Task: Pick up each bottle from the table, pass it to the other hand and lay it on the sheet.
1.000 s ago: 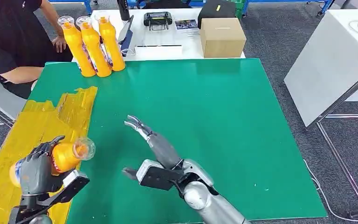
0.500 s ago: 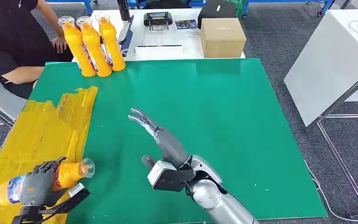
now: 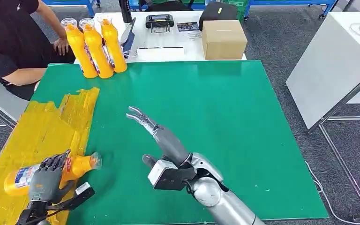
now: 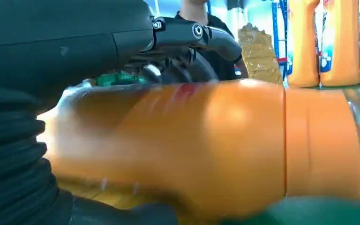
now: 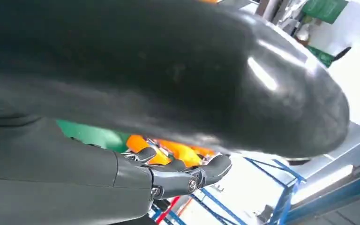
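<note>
Your left hand [image 3: 46, 180] grips an orange bottle [image 3: 51, 171] around its middle — the bottle lies on its side on the yellow sheet [image 3: 37, 136], with its clear cap reaching past the sheet's edge over the green desk [image 3: 225, 122]. In the left wrist view the same bottle [image 4: 206, 145] takes up most of the picture, blurred, with your dark fingers [image 4: 187, 35] curved over it.

Your right hand [image 3: 157, 136] is over the green desk, just beside the sheet's edge, holding nothing; its fingers are stretched forward and slightly apart. In the right wrist view those fingers [image 5: 178, 176] reach out with orange shapes behind them.

Three more orange bottles [image 3: 93, 44] stand upright in a tight row at the desk's far left corner, well apart from both hands. A person in a black shirt [image 3: 9, 37] sits beside that corner — one hand near the bottles. Beyond the desk a cardboard box [image 3: 222, 38] rests on a white table [image 3: 168, 47].
</note>
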Tool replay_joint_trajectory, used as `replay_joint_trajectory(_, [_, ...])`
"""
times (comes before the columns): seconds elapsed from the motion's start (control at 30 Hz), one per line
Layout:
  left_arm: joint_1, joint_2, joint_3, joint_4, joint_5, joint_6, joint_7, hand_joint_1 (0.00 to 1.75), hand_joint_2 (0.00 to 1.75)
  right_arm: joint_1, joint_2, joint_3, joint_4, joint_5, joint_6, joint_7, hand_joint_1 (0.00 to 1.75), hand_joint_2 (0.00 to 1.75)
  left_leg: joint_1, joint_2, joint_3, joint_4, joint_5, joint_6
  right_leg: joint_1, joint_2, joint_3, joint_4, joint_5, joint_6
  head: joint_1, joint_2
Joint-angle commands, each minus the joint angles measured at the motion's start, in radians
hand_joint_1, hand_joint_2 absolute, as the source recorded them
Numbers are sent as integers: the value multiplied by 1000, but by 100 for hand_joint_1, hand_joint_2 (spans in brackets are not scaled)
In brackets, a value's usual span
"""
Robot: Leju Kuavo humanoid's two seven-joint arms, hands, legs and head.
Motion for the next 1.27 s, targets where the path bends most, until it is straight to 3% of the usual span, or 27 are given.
replay_joint_trajectory(0.03, [25,44,-56,113,26,-75,-25,0,175,-46,-33,22,43,-4,7,0,0,0,1,3,1,-1,1,0,1,4,0,-2,3,-1,0,0])
replay_joint_trajectory(0.23, [64,88,-98,118,63,-181,-61,0,175,-66,-35,20,64,1,7,2,0,0,1,6,5,-2,1,-1,0,6,3,-2,3,-1,0,0])
replay_joint_trajectory(0.4, [105,77,-87,66,128,-185,-103,0,175,-67,-39,8,66,4,6,5,0,0,-1,6,9,-2,0,-1,-1,8,8,-2,2,0,0,0])
replay_joint_trajectory(0.57, [144,-66,34,-229,466,-306,-303,0,175,-28,-40,-19,52,49,-13,15,0,0,0,4,6,-1,0,0,0,6,5,-2,2,0,0,0])
replay_joint_trajectory(0.67, [140,-128,72,-353,600,-422,-308,0,175,-13,-45,-29,57,75,-22,21,0,0,1,-2,4,1,0,0,0,0,4,-1,1,0,0,0])
replay_joint_trajectory(0.7, [140,-128,72,-353,600,-422,-308,0,0,-13,-45,-29,57,75,-22,21,0,0,1,-4,3,1,1,0,0,-2,2,-1,1,0,0,0])
replay_joint_trajectory(0.83, [158,-164,82,-468,867,-499,-341,0,0,3,-39,-53,53,86,-31,20,0,0,1,-2,-3,1,1,0,0,-1,-11,-1,1,0,1,0])
replay_joint_trajectory(0.9, [167,-180,87,-530,944,-503,-341,0,0,23,-39,-65,49,122,-50,27,0,0,1,0,-5,1,1,1,1,1,-4,-2,4,-1,1,0])
replay_joint_trajectory(1.07, [224,-300,78,-714,1034,-577,-341,0,0,194,-34,-188,-38,186,-149,-9,0,0,1,-2,-5,2,1,2,1,-2,-3,-3,3,0,0,0])
replay_joint_trajectory(1.27, [267,-334,-5,-757,1149,-659,-341,0,0,301,15,-270,-104,172,-164,-58,0,0,0,0,-9,2,1,2,0,0,-9,-1,3,0,0,0])
